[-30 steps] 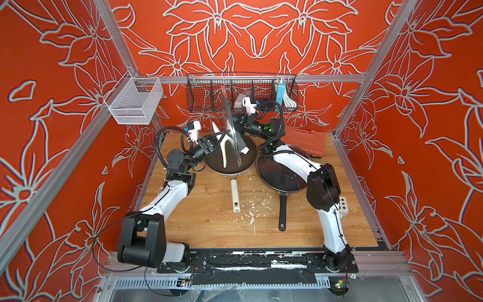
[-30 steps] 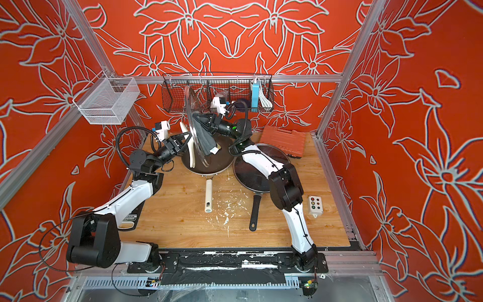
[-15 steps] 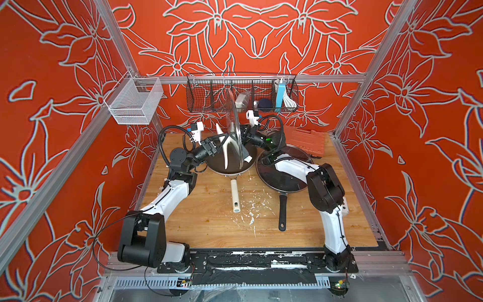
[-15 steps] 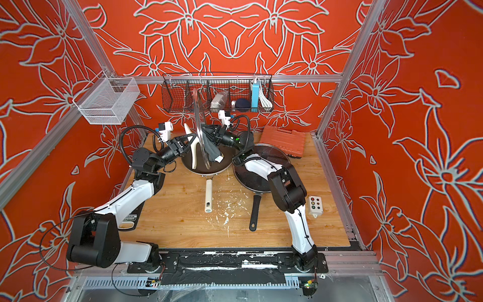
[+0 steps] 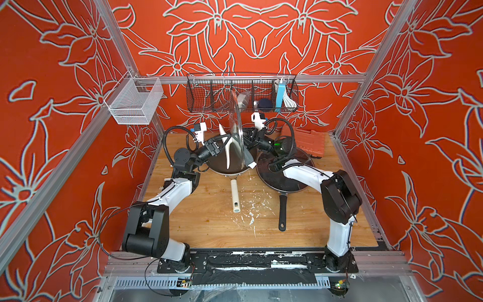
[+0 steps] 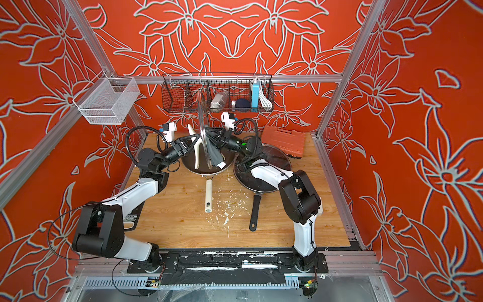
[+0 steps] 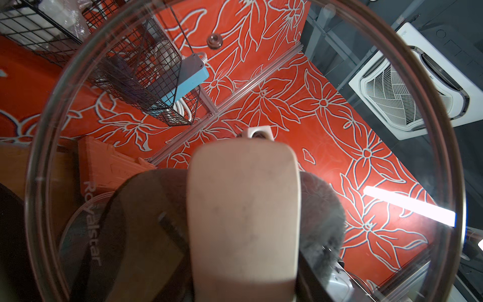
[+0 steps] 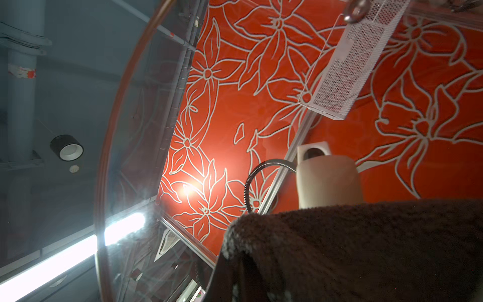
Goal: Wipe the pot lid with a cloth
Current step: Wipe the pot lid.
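Now that the pot lid (image 5: 235, 112) has swung nearly upright and the cloth (image 5: 248, 156) slid lower, we're mid-wipe: left gripper (image 5: 224, 143) clamps its handle (image 5: 228, 158), right gripper (image 5: 246, 139) pinches the cloth.

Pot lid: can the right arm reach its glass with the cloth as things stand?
Probably yes: the left gripper holds the pot lid upright by its handle, and the cloth in the right gripper seems against the glass.
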`<state>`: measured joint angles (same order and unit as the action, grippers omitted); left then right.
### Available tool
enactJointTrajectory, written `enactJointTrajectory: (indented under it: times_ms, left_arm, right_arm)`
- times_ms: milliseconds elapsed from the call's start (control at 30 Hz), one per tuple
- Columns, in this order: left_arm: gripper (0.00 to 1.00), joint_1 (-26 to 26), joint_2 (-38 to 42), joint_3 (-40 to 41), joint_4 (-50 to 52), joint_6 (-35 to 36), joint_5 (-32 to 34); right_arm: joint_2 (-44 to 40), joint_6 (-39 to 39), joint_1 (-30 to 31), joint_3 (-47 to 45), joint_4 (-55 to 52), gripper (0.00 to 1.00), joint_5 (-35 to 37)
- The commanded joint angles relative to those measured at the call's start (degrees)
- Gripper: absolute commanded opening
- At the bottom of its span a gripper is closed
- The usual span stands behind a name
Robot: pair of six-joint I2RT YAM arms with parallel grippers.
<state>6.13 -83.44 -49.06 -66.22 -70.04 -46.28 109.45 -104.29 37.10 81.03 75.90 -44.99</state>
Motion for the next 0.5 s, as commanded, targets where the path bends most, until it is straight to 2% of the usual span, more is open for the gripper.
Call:
enactJointTrajectory:
  times_ms: [0, 133, 233, 467]
  left_arm:
    - [0.00, 1.07, 0.90, -2.01, -10.04, 2.35, 0.66]
    - [0.00, 1.07, 2.16, -2.35, -6.01, 5.53, -1.84]
    - [0.00, 1.07, 4.72, -3.35, 0.99, 10.63, -4.10]
    - [0.00, 1.08, 13.62, -7.84, 29.60, 31.90, -5.32]
  right_arm:
    - [-2.02, -2.71, 1.72, 2.64, 4.87, 0.00, -2.15]
    - [-2.05, -2.60, 0.37, 4.56, 3.57, 0.00, -2.05]
    - [-4.00, 1.56, -1.60, 3.25, -2.32, 0.00, -3.30]
    - [-10.86, 15.50, -7.96, -2.08, -20.12, 0.00, -8.01]
